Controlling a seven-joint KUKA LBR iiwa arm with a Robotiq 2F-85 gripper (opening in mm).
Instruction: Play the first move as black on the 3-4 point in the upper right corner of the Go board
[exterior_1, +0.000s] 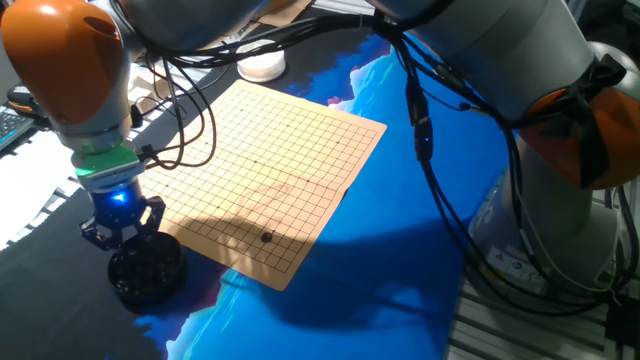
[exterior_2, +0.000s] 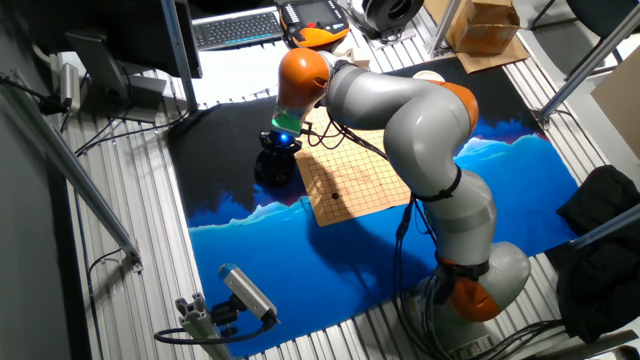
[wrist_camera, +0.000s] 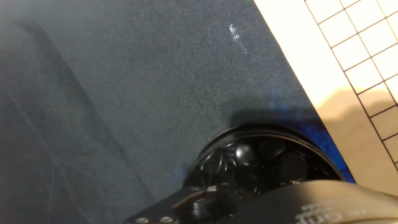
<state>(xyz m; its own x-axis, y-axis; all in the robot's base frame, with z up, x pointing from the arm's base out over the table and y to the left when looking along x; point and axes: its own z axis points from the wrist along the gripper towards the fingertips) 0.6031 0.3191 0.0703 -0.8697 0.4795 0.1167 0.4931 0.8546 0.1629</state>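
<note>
A wooden Go board (exterior_1: 290, 150) lies on blue cloth. One small black stone (exterior_1: 266, 237) sits on it near its near corner; it also shows in the other fixed view (exterior_2: 335, 195). A round black bowl (exterior_1: 147, 270) of black stones stands just off the board's left corner. My gripper (exterior_1: 128, 240) hangs right over this bowl, its linkages splayed, fingertips low at the bowl's rim. The hand view looks down on the bowl (wrist_camera: 261, 130) full of glossy stones, with the board's edge (wrist_camera: 360, 56) at the right.
A white bowl (exterior_1: 262, 66) stands beyond the board's far corner. Black cables (exterior_1: 190, 110) hang over the board's left side. The arm's grey body (exterior_1: 500, 60) arches over the table. Dark cloth (wrist_camera: 124, 93) lies left of the black bowl.
</note>
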